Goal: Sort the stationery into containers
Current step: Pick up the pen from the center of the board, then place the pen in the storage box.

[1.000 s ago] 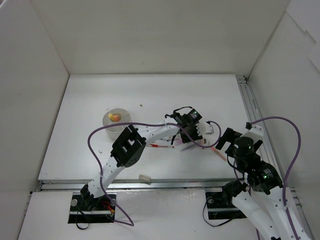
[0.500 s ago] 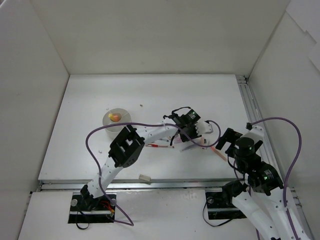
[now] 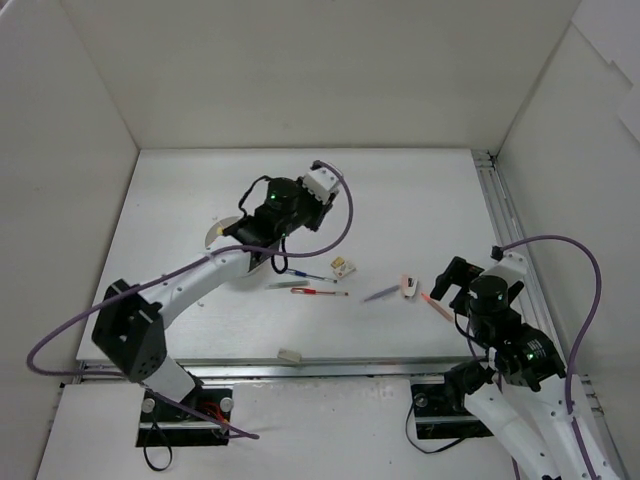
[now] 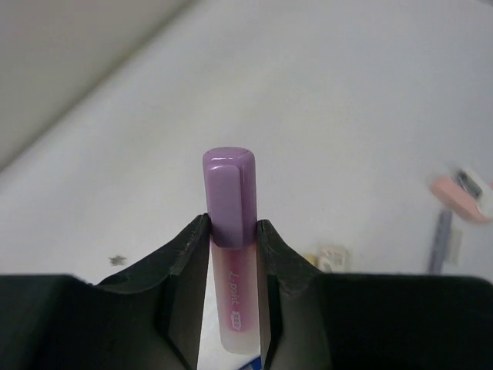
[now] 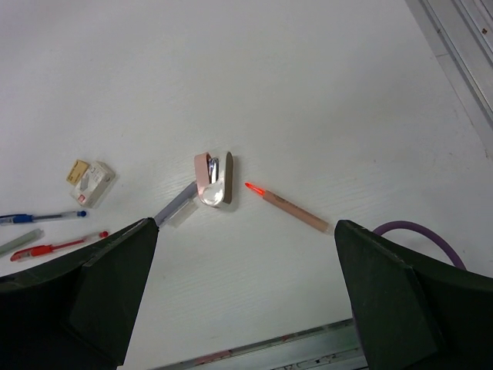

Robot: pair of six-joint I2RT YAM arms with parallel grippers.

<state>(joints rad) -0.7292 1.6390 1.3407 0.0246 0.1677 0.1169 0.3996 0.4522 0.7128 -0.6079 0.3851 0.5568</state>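
Tabletop (image 3: 400, 200) with two arms partway through a sorting task. The left arm (image 3: 190, 285) reaches out so that its jaws stand well to the right of the white cup (image 3: 214, 238), which its wrist partly hides. The right arm (image 3: 500, 330) stands at the near right. The left jaws are narrow, clamped on a short marker (image 4: 229, 185) whose purple cap protrudes beyond their tips and whose pink barrel runs back between them. The right jaws gape wide and hold nothing. Just beyond them lie an orange marker (image 5: 289, 206), a pink clip-like item (image 5: 212, 179) and a lilac pen (image 5: 176, 206). Further to their left lie a blue pen (image 5: 42, 217), a red pen (image 5: 54, 248) and a cream eraser (image 5: 94, 179). Judged step: carrying the gripped marker to the cup. The next move calls for centring the marker over one compartment (which one cannot be told), pointing it end-down, and parting the jaws only once it is clear of the rim and dividers.
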